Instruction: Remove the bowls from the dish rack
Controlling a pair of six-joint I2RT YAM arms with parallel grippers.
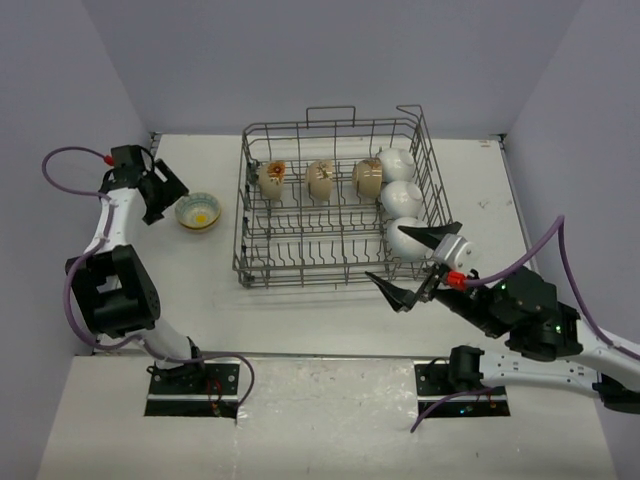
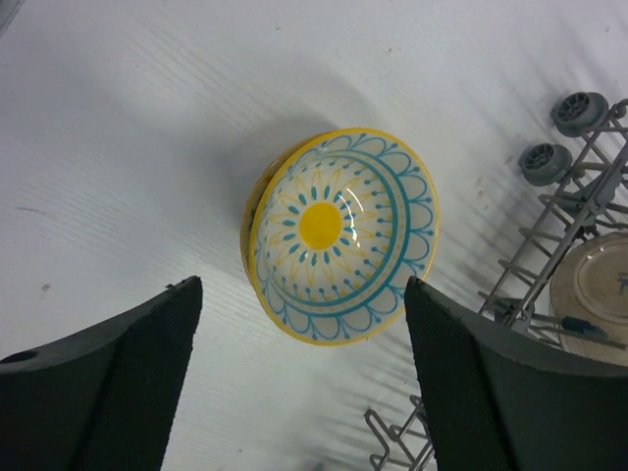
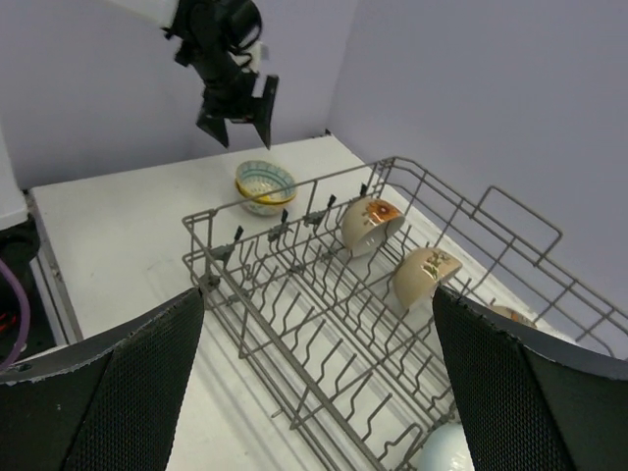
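Top view: the left gripper (image 1: 170, 200) hangs wide open and empty at upper left, just beside the teal-rimmed bowl (image 1: 198, 211) on the table (image 1: 300, 320). The right gripper (image 1: 413, 263) gapes empty at the lower right corner of the dish rack (image 1: 300, 270), one finger right by the nearest white bowl (image 1: 403, 238). Left wrist view: that bowl sits between the spread fingers (image 2: 108, 383), touching neither; right wrist view: fingers (image 3: 108, 392) wide apart, patterned bowls (image 3: 371, 224) mid-frame.
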